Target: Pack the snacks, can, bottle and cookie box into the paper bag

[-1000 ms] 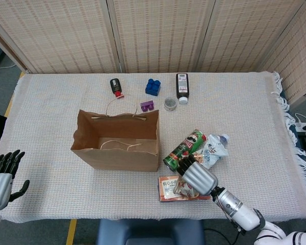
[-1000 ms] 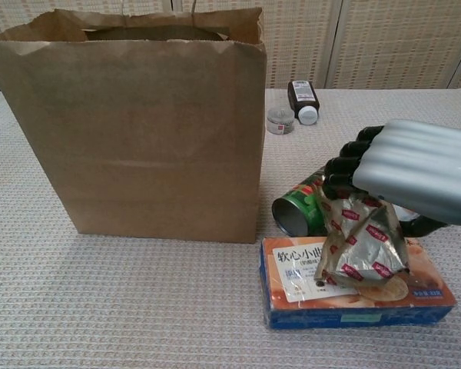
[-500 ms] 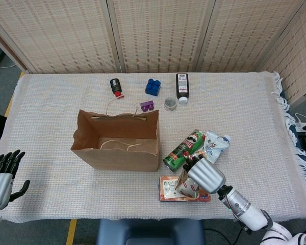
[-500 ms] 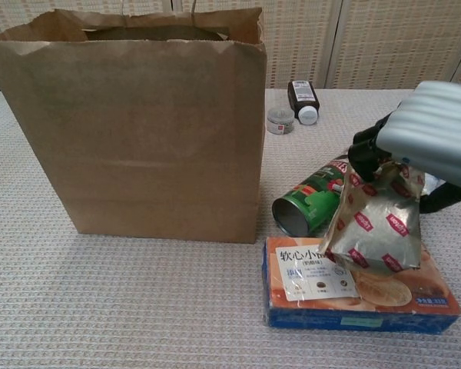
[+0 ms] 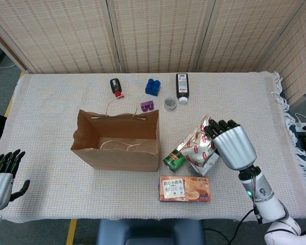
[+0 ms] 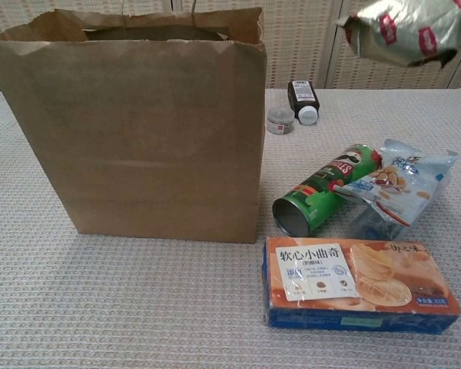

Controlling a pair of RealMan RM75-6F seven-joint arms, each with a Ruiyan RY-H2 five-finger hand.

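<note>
Now raised clear of cookie box, silver snack pouch gripped in right hand; next, carry toward paper bag.

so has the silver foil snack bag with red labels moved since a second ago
Yes. The silver foil snack bag, held by the right hand, has risen off the orange cookie box and now hangs above the green can.

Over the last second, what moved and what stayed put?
The right hand, gripping the silver snack pouch, lifted it off the cookie box and up above the green can. The cookie box, can, blue snack bag, paper bag and open left hand stayed as they were.
</note>
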